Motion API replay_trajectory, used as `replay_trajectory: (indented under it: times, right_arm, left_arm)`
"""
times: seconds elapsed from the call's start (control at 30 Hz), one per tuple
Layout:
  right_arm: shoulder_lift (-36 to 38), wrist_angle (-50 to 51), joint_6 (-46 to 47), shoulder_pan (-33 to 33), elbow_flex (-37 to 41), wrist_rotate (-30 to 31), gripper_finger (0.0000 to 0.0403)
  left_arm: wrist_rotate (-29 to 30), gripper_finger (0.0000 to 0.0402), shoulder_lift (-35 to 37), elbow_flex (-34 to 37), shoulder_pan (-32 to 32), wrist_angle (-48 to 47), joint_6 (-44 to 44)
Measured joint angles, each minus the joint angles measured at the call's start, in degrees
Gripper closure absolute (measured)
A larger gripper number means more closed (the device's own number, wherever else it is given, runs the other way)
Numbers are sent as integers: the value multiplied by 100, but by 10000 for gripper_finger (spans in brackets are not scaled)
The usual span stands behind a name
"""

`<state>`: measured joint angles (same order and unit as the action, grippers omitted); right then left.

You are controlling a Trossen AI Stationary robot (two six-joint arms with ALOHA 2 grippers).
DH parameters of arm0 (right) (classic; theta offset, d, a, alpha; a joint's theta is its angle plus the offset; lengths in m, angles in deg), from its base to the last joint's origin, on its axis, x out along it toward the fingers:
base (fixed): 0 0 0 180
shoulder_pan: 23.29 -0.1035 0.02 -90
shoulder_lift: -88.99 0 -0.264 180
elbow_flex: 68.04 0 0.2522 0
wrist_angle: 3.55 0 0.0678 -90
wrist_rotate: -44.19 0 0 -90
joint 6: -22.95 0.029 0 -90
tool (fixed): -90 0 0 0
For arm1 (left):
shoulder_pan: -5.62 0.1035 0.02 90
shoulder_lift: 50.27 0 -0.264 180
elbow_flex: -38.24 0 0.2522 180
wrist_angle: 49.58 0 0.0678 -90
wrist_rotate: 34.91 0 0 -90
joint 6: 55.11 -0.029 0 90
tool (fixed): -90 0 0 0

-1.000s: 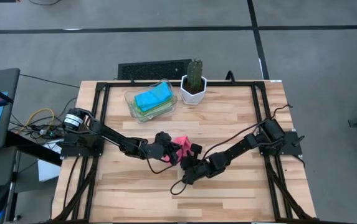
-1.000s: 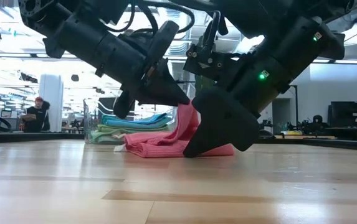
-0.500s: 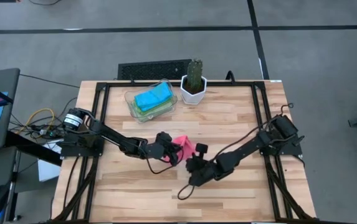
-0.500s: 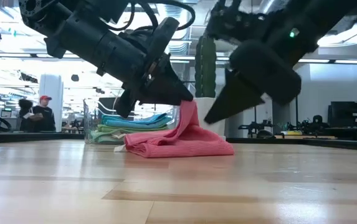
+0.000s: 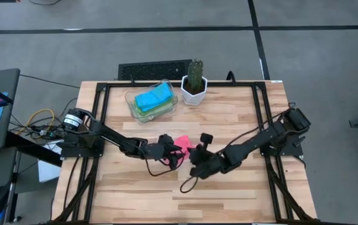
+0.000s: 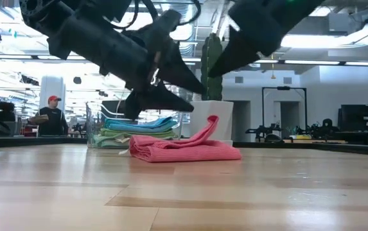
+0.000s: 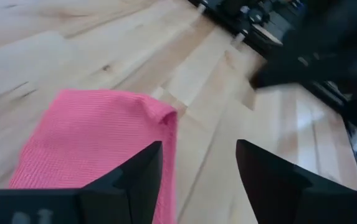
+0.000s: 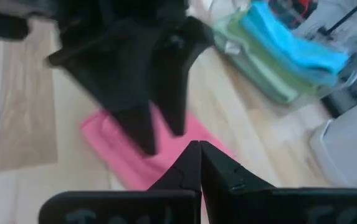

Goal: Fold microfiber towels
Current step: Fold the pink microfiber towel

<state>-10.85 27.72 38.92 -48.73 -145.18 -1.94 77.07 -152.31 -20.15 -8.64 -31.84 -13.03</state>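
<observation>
A hot pink microfiber towel [image 5: 182, 142] lies folded on the wooden table [image 5: 228, 112], one corner [image 6: 210, 123] curling upward. My left gripper [image 6: 196, 99] hangs open just above the towel's left part. In the left wrist view its fingers [image 7: 142, 169] stand apart, with the towel [image 7: 97, 137] beside and below one of them. My right gripper [image 6: 214, 69] is shut and empty, raised well above the towel's right end. Blue and green folded towels [image 5: 154, 97] lie stacked in a clear tray [image 5: 129, 99].
A cactus in a white pot [image 5: 194, 87] stands at the table's far edge, right of the tray. A dark cable [image 5: 185, 184] hangs looped under my right arm. Bare wood lies toward the near edge. People stand in the room behind the table [image 6: 49, 115].
My left gripper has opened and let go of the pink towel's raised fold. The fold has dropped, and only a corner still curls up. My right gripper, shut, has risen from beside the towel to well above it. The towel's lower part has stayed flat on the table.
</observation>
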Motion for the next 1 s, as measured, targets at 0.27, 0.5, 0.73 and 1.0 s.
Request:
replay_trajectory:
  times: [0.27, 0.5, 0.73, 1.0]
  right_arm:
    - [28, -2446, -949, 950, 964, -1074, 377]
    - [9, -4894, -254, 1447, 2649, -1778, 387]
    - [-397, -5610, 551, 1210, 3258, -1827, 385]
    - [-485, -5588, 805, 701, 3267, -1379, 385]
  left_arm:
    - [107, 221, 794, 4, -64, -939, -702]
    - [893, 248, 762, 81, -263, -1022, -1003]
    - [919, 263, -150, 248, -258, -553, -812]
    - [520, 271, -679, 213, -265, -366, -512]
